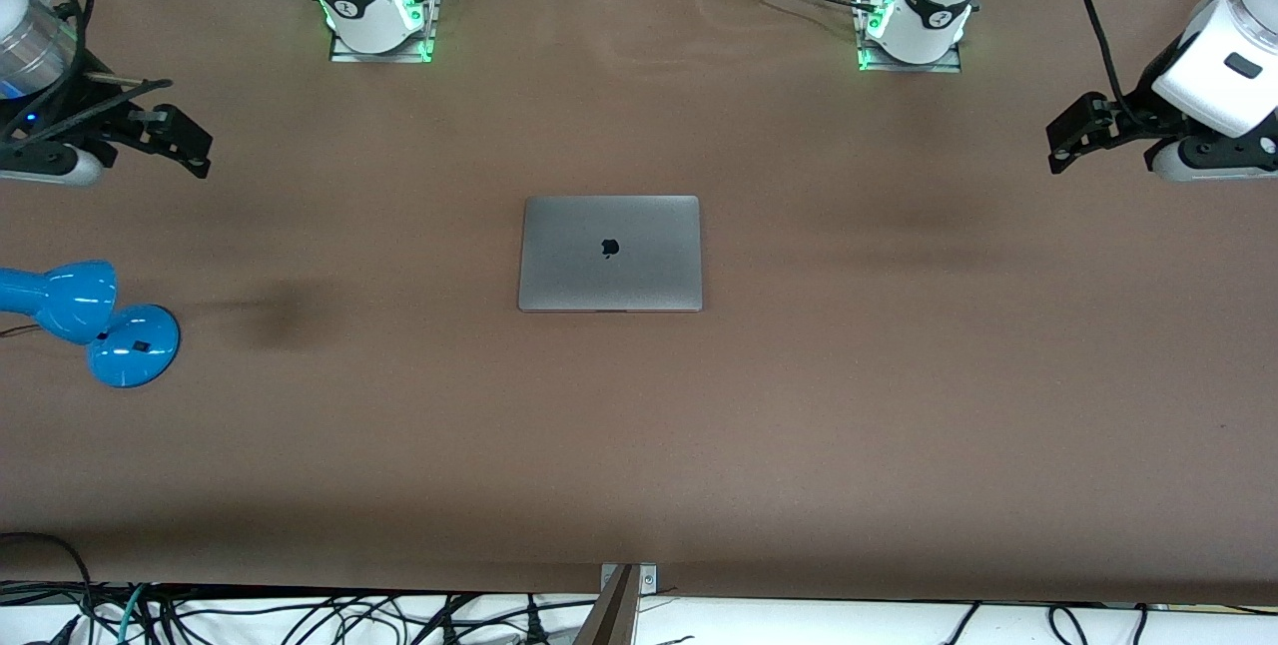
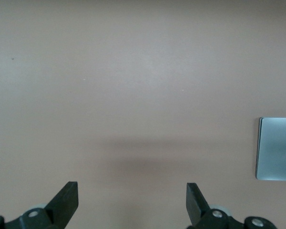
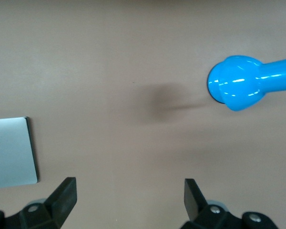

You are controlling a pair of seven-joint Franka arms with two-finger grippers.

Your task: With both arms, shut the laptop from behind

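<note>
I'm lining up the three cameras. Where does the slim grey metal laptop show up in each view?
Front view: the slim grey metal laptop lies shut, mid-table, logo up.
Left wrist view: only a corner strip of it shows at the picture's edge.
Right wrist view: a corner of it shows at the edge, with the blue desk lamp also in the picture.
Shared landmark: the brown table.

The left tool (image 2: 132, 202) hangs with fingers spread over bare table (image 2: 133, 71), the laptop (image 2: 276, 149) nearby.
</note>
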